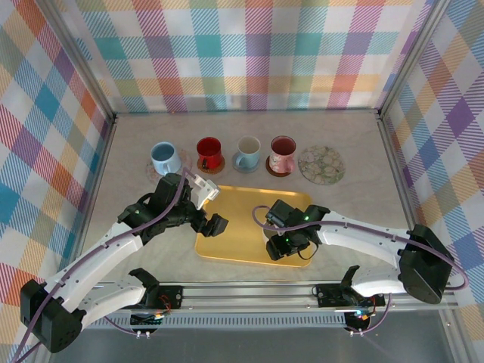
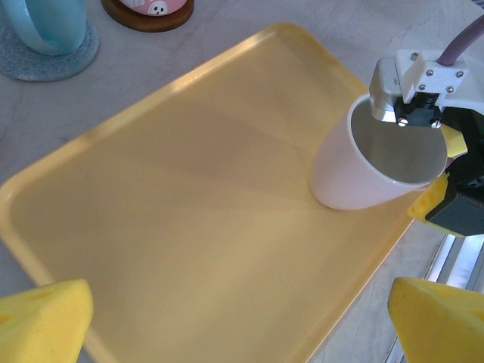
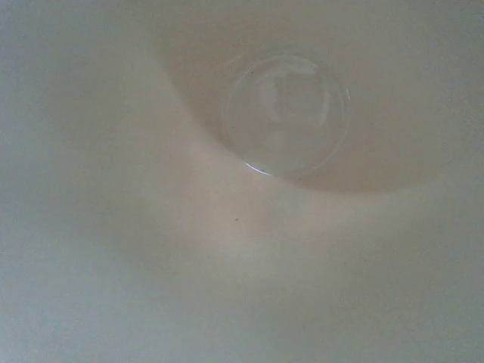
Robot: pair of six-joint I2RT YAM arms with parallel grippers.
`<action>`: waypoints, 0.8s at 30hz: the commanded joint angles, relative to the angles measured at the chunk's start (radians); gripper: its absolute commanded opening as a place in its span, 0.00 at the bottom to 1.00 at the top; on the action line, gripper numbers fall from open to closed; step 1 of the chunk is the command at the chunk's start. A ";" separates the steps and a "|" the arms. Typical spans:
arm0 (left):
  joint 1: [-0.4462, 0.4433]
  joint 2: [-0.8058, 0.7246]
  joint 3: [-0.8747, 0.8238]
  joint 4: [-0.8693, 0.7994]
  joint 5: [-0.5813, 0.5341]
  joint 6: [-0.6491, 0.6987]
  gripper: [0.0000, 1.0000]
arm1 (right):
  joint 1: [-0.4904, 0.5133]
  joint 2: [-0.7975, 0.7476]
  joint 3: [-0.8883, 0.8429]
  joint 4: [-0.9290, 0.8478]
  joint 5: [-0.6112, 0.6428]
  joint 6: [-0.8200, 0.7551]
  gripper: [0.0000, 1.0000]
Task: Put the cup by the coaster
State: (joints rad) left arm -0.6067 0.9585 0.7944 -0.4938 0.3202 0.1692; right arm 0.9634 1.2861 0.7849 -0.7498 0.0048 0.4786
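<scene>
One yellow rectangular plastic tray (image 1: 234,219) lies beneath the left gripper (image 2: 242,318), spread wide, and the right gripper (image 1: 287,246), closing at the side of the one white tapered cup (image 2: 355,181) on the tray, with four ceramic mugs (image 1: 209,153) and one bare round floral coaster (image 1: 321,164) behind.

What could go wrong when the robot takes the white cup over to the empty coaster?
The right gripper seems to be closing on the white cup just at its side, so it might slip or tip when lifted. If it rides low, its bottom could catch the yellow tray's raised edge. The empty coaster sits close beside the pink cup, so a wide move might bump that cup.
</scene>
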 commanded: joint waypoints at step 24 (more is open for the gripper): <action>-0.007 0.032 0.017 0.047 0.013 -0.016 1.00 | 0.003 0.005 -0.006 0.029 0.041 -0.041 0.23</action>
State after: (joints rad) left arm -0.6067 0.9833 0.7944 -0.4686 0.3210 0.1684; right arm 0.9634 1.2938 0.7834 -0.7292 0.0444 0.4549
